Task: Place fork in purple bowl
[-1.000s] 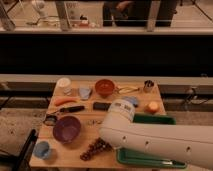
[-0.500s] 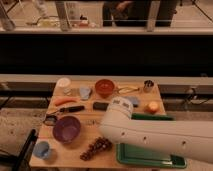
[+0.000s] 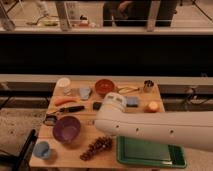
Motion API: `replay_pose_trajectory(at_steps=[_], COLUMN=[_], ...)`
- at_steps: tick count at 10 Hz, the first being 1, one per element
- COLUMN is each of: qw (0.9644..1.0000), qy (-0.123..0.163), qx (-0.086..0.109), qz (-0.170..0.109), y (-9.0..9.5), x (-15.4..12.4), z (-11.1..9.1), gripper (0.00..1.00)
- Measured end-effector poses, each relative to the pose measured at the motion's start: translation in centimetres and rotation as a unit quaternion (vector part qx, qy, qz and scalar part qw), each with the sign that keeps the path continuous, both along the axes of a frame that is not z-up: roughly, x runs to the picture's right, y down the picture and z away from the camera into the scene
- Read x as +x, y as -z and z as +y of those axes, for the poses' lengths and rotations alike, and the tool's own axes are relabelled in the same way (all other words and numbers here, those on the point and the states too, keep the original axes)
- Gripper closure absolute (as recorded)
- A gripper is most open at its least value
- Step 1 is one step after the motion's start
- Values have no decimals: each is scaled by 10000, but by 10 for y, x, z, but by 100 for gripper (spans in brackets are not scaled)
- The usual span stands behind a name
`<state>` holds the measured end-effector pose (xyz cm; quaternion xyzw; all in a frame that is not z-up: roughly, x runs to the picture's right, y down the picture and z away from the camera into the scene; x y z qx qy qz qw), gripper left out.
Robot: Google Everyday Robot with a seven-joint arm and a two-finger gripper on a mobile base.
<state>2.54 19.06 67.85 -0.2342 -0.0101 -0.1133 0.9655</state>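
Though hard to make out, showed only as a thin pale streak low in the tray (image 3: 127,155): the fork (image 3: 169,161), if that at all, well apart from the purple bowl (image 3: 66,129) at the table's (image 3: 67,156) left. Saw nothing in that bowl. Found no gripper; presumably hidden under the arm (image 3: 150,125) over the table's middle, so clenched or released could not be told. Against a second earlier, had shifted left, covering the tray's far edge and baring its near part. Judged no pickup made yet.
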Motion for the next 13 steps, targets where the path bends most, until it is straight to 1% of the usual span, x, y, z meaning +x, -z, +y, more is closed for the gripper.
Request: replay_pose_trajectory(at_steps=[1, 3, 4, 9, 13], qw=[10000, 9999, 9998, 9984, 9962], qy=[-54, -116, -157, -399, -589], qx=[40, 77, 80, 117, 120], qz=[-28, -83, -124, -393, -629], y=[-9, -23, -30, -50, -71], x=[-6, -12, -17, -32, -49], z=[-1, -3, -7, -26, -30], gripper=[39, 23, 20, 20, 20])
